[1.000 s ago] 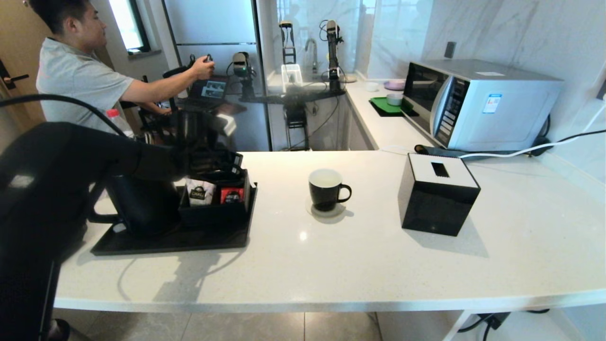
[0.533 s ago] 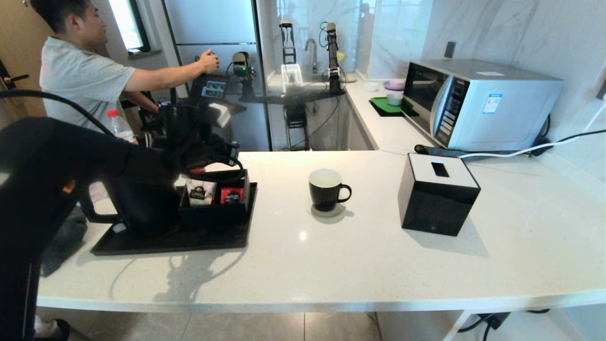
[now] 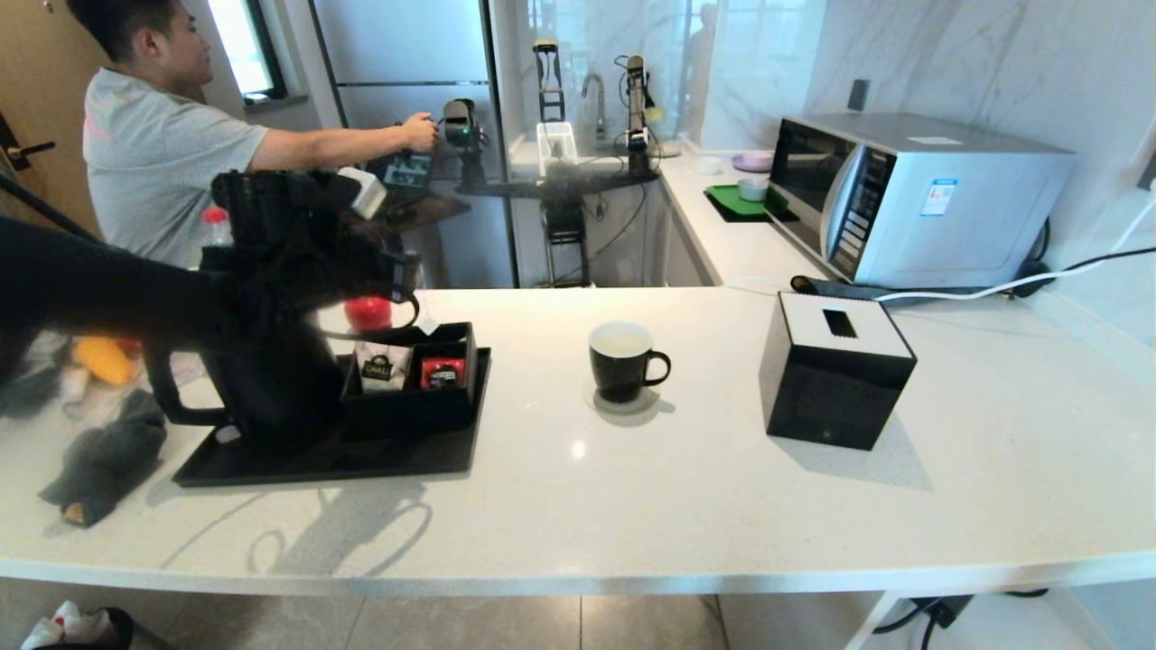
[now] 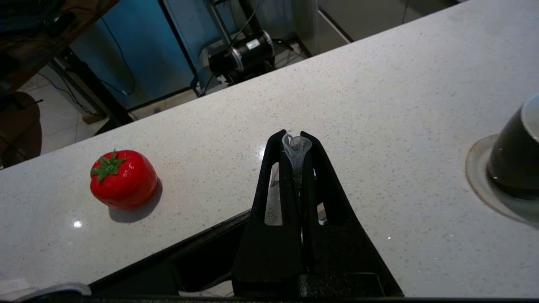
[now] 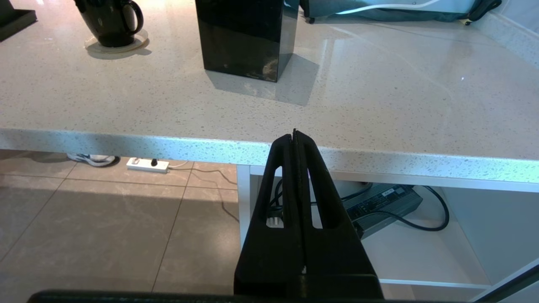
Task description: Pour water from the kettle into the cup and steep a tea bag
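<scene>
- Presently, the tea bag (image 4: 296, 148) is pinched in the closed fingers of the left gripper (image 4: 297, 145), above the tray's far edge.
- The cup (image 3: 621, 360) is seen rightward, on the bench (image 3: 722, 506).
- The right gripper (image 5: 294, 135) is parked, fingers together.
</scene>
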### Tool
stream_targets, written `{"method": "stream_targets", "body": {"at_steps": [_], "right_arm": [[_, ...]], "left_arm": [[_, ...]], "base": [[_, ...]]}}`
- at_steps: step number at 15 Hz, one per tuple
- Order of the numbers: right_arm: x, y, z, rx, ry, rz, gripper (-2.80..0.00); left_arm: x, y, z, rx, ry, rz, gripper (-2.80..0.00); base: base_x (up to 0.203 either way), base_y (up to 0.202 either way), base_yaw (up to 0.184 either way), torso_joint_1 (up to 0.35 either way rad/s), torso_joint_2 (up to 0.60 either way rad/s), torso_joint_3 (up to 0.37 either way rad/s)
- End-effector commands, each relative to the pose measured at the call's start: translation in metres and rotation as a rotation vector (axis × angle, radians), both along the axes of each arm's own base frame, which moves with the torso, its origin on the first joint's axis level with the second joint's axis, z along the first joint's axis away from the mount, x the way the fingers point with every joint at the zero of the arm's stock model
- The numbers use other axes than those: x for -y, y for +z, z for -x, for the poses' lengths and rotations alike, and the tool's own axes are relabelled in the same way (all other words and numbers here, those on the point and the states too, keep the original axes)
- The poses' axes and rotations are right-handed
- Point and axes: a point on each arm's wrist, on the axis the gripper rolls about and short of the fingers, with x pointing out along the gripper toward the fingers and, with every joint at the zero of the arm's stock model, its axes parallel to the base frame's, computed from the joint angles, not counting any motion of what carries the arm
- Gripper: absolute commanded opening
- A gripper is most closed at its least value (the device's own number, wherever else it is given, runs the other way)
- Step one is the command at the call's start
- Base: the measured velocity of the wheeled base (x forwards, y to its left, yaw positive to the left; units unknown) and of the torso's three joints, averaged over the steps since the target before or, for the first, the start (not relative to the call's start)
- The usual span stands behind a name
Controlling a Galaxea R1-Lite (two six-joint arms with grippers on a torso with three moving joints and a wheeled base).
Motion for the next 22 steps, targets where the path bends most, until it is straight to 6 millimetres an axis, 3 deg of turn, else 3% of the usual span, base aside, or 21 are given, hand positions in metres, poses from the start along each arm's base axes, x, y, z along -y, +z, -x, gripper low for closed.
{"method": "stream_targets", "body": {"at_steps": [1,10,14,22], "right_arm": [[0.000,0.000,0.000,-0.001,0.002,0.000,-2.80],[0.000,0.000,0.000,-0.001,0.002,0.000,-2.80],[0.000,0.000,0.000,-0.001,0.000,0.000,-2.80],[0.000,0.000,0.000,-0.001,0.000,0.000,-2.80]], "left_arm": [[-0.002,0.022,0.020,0.045,-0.002,0.023,-2.80],[0.001,0.067,0.051,0.148,-0.114,0.092,-2.80],[0.020,0.072,0.067,0.147,-0.179,0.110,-2.80],[0.077,0.067,0.120,0.092,-0.366,0.140,-2.80]], "base": [[0.000,0.000,0.000,0.000,0.00,0.000],[0.000,0.000,0.000,0.000,0.00,0.000],[0.000,0.000,0.000,0.000,0.00,0.000],[0.000,0.000,0.000,0.000,0.00,0.000]]}}
